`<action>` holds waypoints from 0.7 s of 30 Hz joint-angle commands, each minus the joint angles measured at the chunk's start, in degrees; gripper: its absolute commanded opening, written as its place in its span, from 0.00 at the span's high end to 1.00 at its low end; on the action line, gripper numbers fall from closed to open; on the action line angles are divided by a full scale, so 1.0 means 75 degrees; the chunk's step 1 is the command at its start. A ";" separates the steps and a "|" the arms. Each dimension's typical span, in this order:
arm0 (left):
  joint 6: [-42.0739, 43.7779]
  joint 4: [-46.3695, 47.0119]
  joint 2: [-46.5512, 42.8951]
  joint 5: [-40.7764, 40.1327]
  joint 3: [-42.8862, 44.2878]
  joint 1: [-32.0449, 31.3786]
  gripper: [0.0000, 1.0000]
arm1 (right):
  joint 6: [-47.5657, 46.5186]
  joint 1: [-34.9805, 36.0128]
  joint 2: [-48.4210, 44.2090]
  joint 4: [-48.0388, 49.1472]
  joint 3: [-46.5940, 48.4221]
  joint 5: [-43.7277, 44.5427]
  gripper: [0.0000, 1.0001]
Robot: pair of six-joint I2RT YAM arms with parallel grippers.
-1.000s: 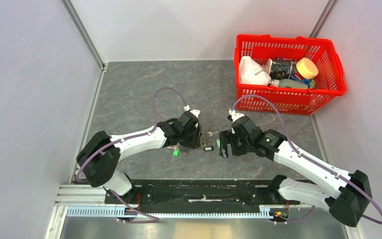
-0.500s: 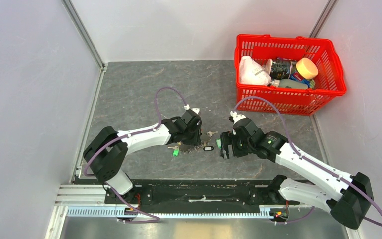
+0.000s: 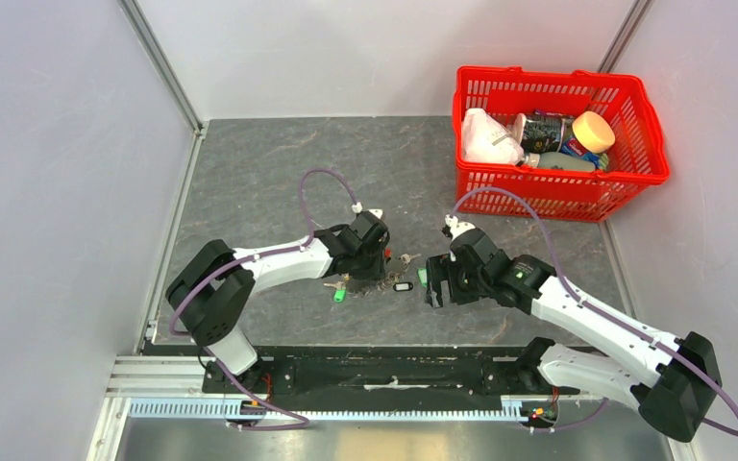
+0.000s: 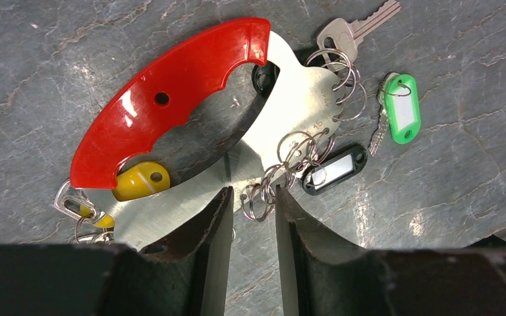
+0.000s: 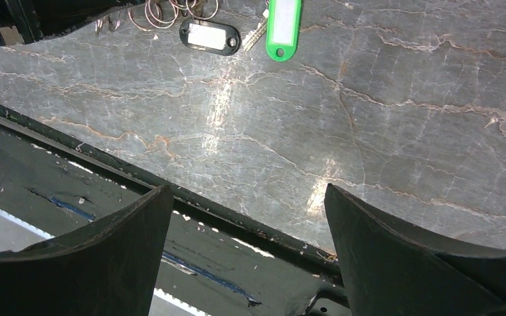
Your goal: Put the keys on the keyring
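The keyring lies flat on the stone table in the left wrist view, with a bright red grip [image 4: 165, 99] and a silvery metal part [image 4: 290, 112]. Around it are a silver key [image 4: 352, 29], a green tag [image 4: 403, 115], a black-and-white tag [image 4: 333, 170], a yellow tag [image 4: 141, 181] and small split rings [image 4: 288, 150]. My left gripper [image 4: 253, 197] is low over the keyring's near edge, its jaws a narrow gap apart with some rings between the tips. My right gripper [image 5: 247, 197] is wide open and empty, just right of the black tag [image 5: 209, 35] and green tag [image 5: 284, 23].
A red basket [image 3: 538, 197] with a bag, bottles and a round lid stands at the back right. The black rail [image 5: 105, 197] of the table's near edge runs under my right gripper. Both grippers [image 3: 373, 269] [image 3: 430, 283] face each other at the table's middle.
My left arm's elbow has swung right while its gripper stayed over the keyring. The right gripper has shifted slightly. The keys have not visibly moved.
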 commanded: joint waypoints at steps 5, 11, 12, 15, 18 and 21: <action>-0.0404 0.0329 0.0036 0.0108 -0.0250 0.0044 0.65 | 0.0091 0.0021 -0.0091 0.0229 -0.0039 -0.0068 0.07; -0.0516 0.0548 0.0095 0.0329 -0.0494 0.0044 0.66 | 0.0132 0.0021 -0.0068 0.0615 -0.0097 -0.0121 0.08; -0.0535 0.0600 0.0110 0.0342 -0.0508 0.0044 0.67 | 0.0140 0.0021 -0.0075 0.0314 -0.0106 -0.0124 0.07; -0.0547 0.0690 0.0138 0.0342 -0.0533 0.0043 0.69 | 0.0145 0.0021 -0.0119 0.0299 -0.0132 -0.0208 0.08; -0.0547 0.0715 0.0124 0.0555 -0.0511 0.0035 0.72 | 0.0162 0.0027 -0.0141 0.0299 -0.0143 -0.0209 0.08; -0.0518 0.0693 0.0088 0.0585 -0.0465 0.0032 0.74 | 0.0160 0.0021 -0.0153 0.0299 -0.0144 -0.0209 0.08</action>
